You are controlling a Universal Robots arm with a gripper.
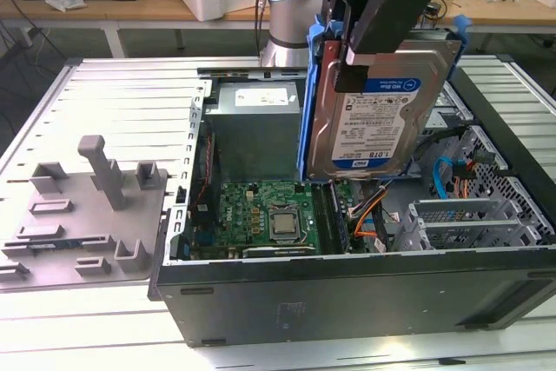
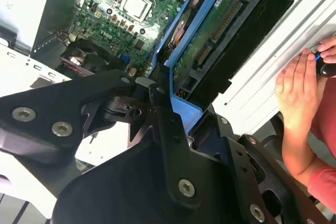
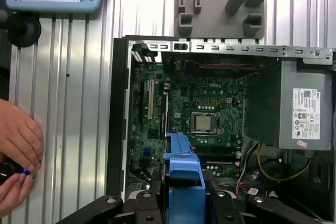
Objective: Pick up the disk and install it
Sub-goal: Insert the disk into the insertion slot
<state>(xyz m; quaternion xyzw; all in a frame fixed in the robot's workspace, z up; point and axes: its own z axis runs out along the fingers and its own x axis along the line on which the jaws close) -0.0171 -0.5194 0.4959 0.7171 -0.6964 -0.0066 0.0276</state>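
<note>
Transfer step, pick-up judged complete: the gripper [image 1: 369, 41], clamped on the top edge of the disk [image 1: 382, 115], held it upright at upper centre-right of the exterior view, above the open computer case [image 1: 347, 293] and not yet installed; seating it would call for squaring its blue bracket [image 1: 306, 110] with the case.

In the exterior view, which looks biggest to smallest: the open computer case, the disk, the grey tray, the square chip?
1. computer case
2. disk and grey tray: alike; disk seems nearer the camera, so unranked
3. square chip
</note>
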